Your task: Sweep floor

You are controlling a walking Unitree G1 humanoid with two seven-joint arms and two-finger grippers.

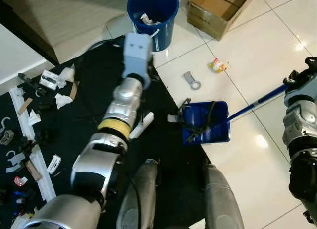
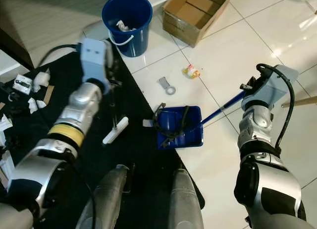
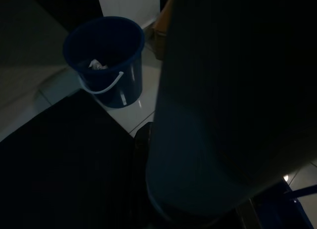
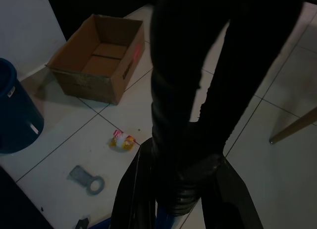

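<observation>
My right gripper is shut on the long blue handle of a blue dustpan. The pan rests on the white tiles at the edge of a black mat, with black cable-like scraps inside it. My left arm reaches forward over the mat. Its gripper is shut on a thin dark rod, the handle of a brush, whose white head sits on the mat left of the pan. A yellow-red wrapper and a grey metal ring tag lie on the tiles beyond the pan.
A blue bucket with white scraps stands ahead, and an open cardboard box to its right. Paper bits and small parts litter the mat's left side. A wooden leg juts in at the right. My own legs stand below.
</observation>
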